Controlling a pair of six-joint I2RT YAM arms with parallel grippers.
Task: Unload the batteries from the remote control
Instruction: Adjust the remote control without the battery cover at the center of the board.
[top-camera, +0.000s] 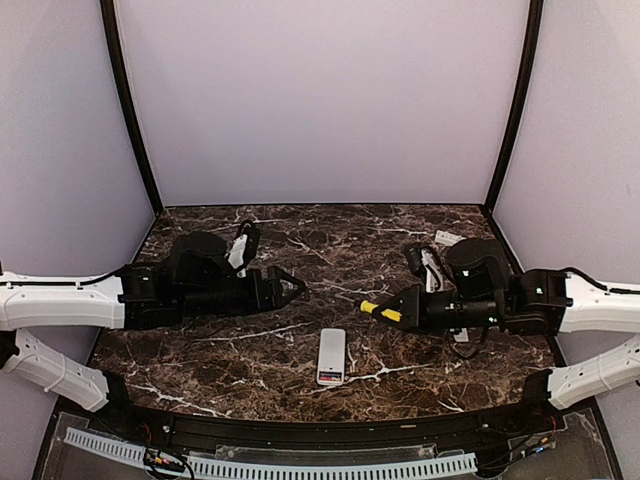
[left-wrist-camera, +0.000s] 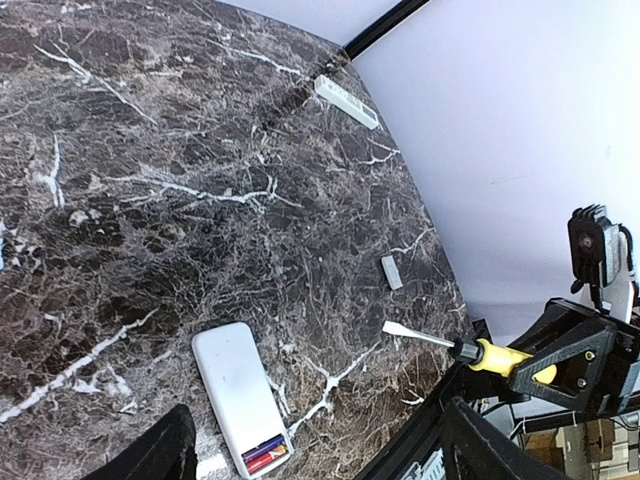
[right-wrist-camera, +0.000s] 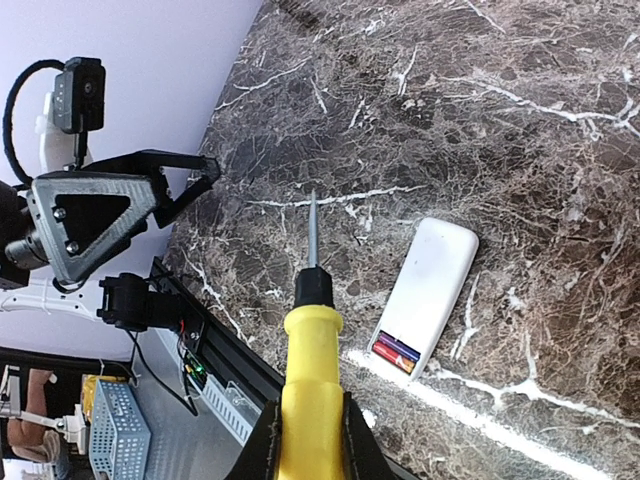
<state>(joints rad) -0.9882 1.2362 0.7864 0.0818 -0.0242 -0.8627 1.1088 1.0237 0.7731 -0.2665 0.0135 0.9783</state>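
The batteries (right-wrist-camera: 397, 352), seemingly two, lie in the open compartment at the near end of the remote (top-camera: 331, 356) on the tabletop (top-camera: 300, 230), apart from both arms. The left fingers (left-wrist-camera: 150, 455) are spread and empty; the right fingers (right-wrist-camera: 265, 450) pinch the screwdriver (right-wrist-camera: 312, 370).

Pale lilac walls (top-camera: 320, 100), black corner posts (top-camera: 128, 100), dark white-veined marble tabletop (top-camera: 330, 232)

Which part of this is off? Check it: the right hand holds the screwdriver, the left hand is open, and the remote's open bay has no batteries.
The bay is not empty: the right wrist view shows the red and blue batteries lying in the remote's open bay. The rest stands: the right hand holds the screwdriver and the left hand is open.
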